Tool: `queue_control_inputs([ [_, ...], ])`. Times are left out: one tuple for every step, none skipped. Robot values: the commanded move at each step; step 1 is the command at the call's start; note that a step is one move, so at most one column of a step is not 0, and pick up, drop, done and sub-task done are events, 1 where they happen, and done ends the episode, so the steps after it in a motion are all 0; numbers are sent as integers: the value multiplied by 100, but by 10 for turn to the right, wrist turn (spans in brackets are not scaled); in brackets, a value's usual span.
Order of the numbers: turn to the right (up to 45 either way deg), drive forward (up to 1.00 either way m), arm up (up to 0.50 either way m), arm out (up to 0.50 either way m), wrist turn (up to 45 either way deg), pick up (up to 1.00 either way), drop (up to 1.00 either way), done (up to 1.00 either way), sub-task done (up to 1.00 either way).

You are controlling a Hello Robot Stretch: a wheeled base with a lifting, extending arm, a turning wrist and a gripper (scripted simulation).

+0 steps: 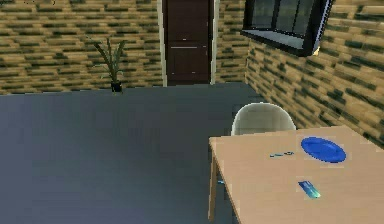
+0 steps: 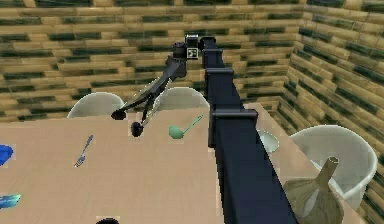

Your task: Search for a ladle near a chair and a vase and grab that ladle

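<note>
"Arm side view first: how do the jaws stand?"

"Can't tell from here how they stand, nor whether they have hold of anything. The gripper point(image 2: 130, 120) hangs off the far end of the dark arm point(image 2: 228, 130), thin fingers point(image 2: 140, 120) pointing down toward the table point(image 2: 150, 185), a white chair point(image 2: 95, 103) behind them."

"And the ladle?"

"The green ladle point(image 2: 183, 127) lies on the tabletop just beside those fingers, on the arm's side, bowl toward the gripper, handle slanting away. Touching or not, I can't say."

"Any containers?"

"A tan vase point(image 2: 315, 198) with a narrow neck stands at that view's lower right, just in front of a second white chair point(image 2: 345, 160). Its inside is hidden, and whether it sits on the table or past its edge I can't make out."

"Forward view?"

"A blue plate point(image 1: 323, 149) lies flat on the table, a thin utensil point(image 1: 282, 154) just beside it, a small blue object point(image 1: 309, 188) nearer the edge. Beyond, a dark door point(image 1: 188, 40) and a potted plant point(image 1: 112, 65) against the brick wall point(image 1: 50, 50)."
</note>
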Motion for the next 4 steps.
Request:
queue_control_inputs([
  [0,0,0,0,450,0,0,0,0],
  [0,0,0,0,450,0,0,0,0],
  [0,0,0,0,330,0,0,0,0],
  [0,0,-30,0,0,0,0,0,0],
])
